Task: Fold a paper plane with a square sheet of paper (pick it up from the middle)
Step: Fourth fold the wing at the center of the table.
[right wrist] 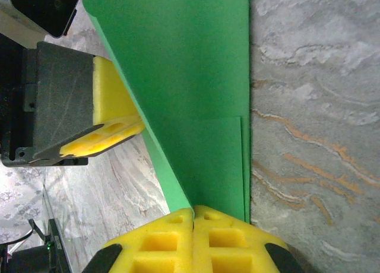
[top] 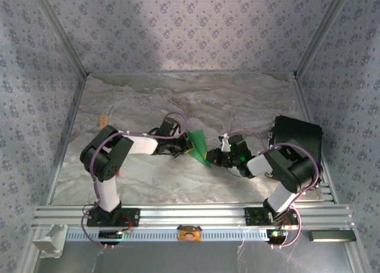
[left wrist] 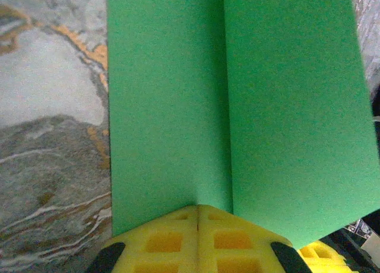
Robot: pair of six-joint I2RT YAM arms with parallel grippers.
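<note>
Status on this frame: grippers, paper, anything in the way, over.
Left gripper shut on green paper. Right gripper shut on it too. Paper creased, held between them. Black box off right, apart from paper.

Left arm (top: 110, 157), right arm (top: 291, 169): black joint housings, white links, lilac cables looped outside. Green LED (top: 242, 159) behind right gripper (right wrist: 193, 210). Left gripper (left wrist: 197, 207) same build: yellow foam pads, square grid recesses, black carriers behind pads.
</note>
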